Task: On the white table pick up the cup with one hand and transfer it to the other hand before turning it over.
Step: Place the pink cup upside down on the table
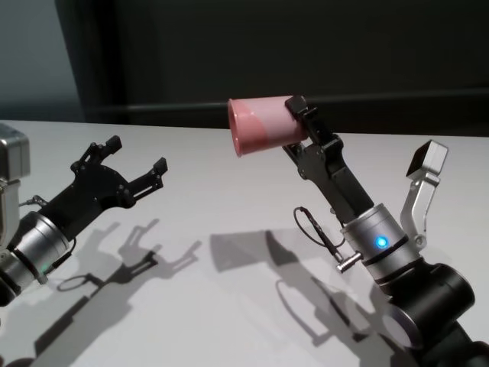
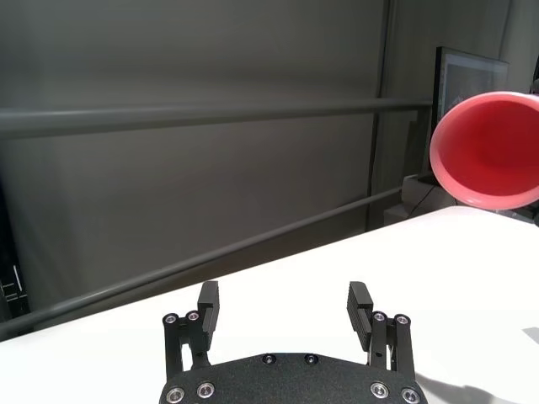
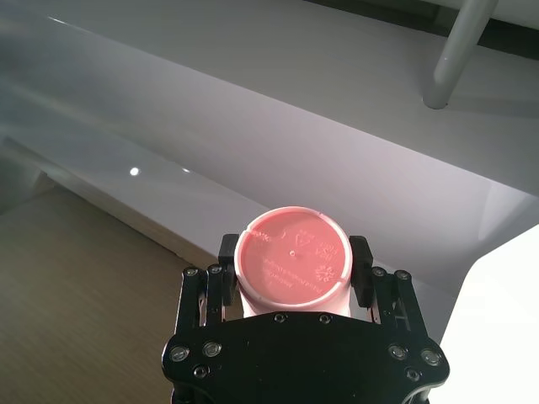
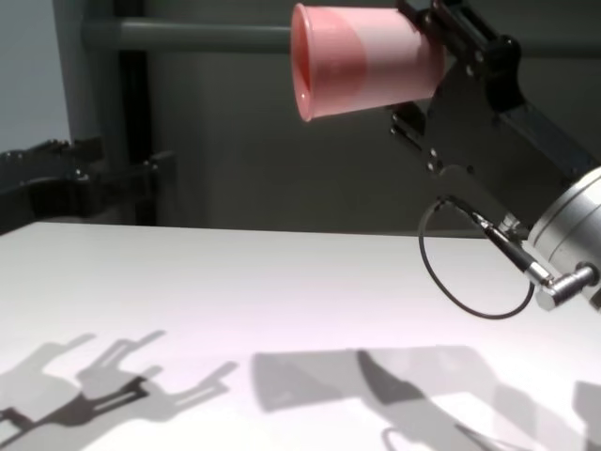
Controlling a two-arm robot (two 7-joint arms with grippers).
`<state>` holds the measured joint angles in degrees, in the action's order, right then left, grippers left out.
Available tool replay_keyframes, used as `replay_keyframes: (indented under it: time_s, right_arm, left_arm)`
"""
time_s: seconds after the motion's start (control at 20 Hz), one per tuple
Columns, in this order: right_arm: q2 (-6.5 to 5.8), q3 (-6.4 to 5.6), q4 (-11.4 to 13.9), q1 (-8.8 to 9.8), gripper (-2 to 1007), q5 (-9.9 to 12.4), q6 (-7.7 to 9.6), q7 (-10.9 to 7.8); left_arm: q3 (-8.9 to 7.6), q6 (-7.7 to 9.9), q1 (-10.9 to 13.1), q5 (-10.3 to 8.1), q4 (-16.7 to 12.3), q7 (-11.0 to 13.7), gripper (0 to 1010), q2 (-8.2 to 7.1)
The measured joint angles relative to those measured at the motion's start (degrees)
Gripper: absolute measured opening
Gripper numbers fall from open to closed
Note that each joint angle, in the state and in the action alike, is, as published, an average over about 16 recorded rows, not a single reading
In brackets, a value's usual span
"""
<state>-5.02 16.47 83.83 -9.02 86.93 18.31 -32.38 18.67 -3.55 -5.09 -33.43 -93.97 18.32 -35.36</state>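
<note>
The pink cup (image 1: 260, 130) is held in the air above the white table (image 1: 229, 306), lying on its side with the rim facing my left gripper. My right gripper (image 1: 294, 124), on the silver wrist with the looping black cable, is shut on the cup near its base. The right wrist view shows the cup's bottom (image 3: 290, 265) between the fingers (image 3: 360, 257). My left gripper (image 1: 137, 153) is open and empty, well above the table's left side, well apart from the cup. The left wrist view shows the cup's open mouth (image 2: 493, 147) beyond its spread fingers (image 2: 208, 303).
A dark wall with a horizontal rail (image 4: 188, 36) stands behind the table's far edge. My left arm's silver wrist camera shows at the far left. Both arms cast shadows on the tabletop (image 4: 235, 282).
</note>
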Motion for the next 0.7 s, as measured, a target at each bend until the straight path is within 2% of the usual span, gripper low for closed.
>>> replay_keyframes:
  time_s: [0.7]
  right_arm:
    - [0.00, 0.00, 0.00, 0.00, 760, 0.00, 0.00, 0.00]
  left_arm:
    - [0.61, -2.09, 2.92, 4.29, 3.88, -1.05, 1001, 2.60]
